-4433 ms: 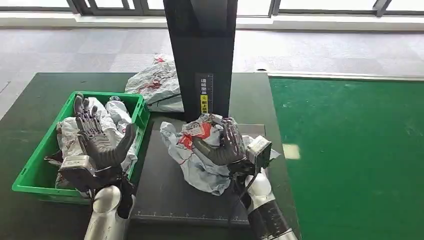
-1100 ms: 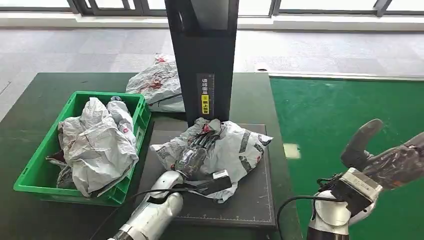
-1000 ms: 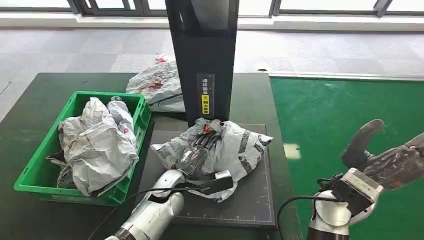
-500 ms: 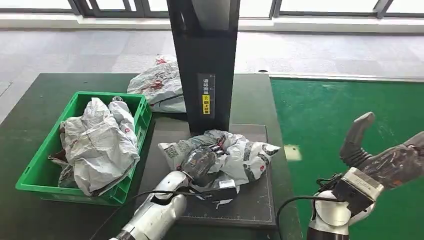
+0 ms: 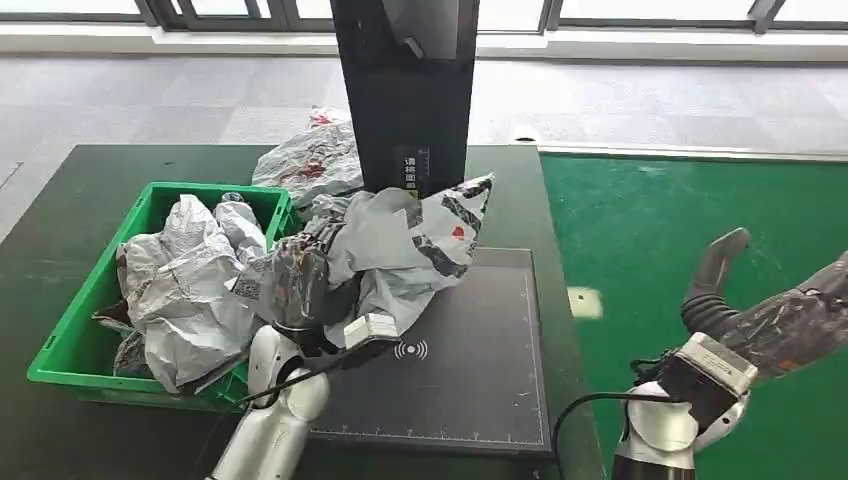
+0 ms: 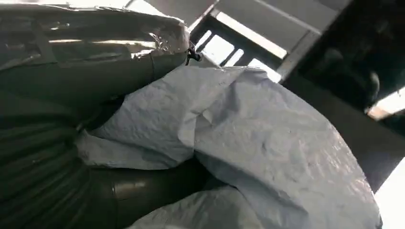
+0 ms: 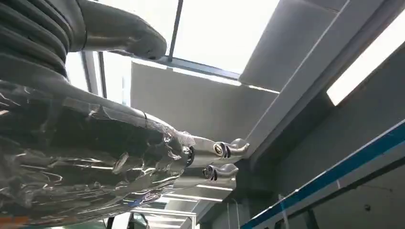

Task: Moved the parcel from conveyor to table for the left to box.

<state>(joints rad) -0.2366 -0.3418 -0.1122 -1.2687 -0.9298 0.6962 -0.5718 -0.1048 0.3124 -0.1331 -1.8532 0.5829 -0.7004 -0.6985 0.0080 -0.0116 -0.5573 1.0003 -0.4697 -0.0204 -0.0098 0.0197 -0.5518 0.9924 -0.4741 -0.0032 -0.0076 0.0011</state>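
My left hand [image 5: 295,285] grips a crumpled grey plastic parcel [image 5: 405,240] and holds it up in the air between the black scale pad [image 5: 470,370] and the green box [image 5: 75,335]. In the left wrist view the parcel's pale wrinkled plastic [image 6: 248,152] lies against my hand [image 6: 71,109]. My right hand [image 5: 780,310] hovers over the green conveyor [image 5: 680,220] at the right, thumb up, fingers apart and holding nothing; the right wrist view has that hand [image 7: 95,157] against the ceiling.
The green box holds several grey parcels [image 5: 190,290]. Another parcel [image 5: 310,165] lies on the dark table [image 5: 60,210] behind the box. A black post [image 5: 405,90] stands at the back of the scale pad.
My left hand has lifted the parcel off the scale pad and carried it up and left, toward the green box. The right hand has stayed put.
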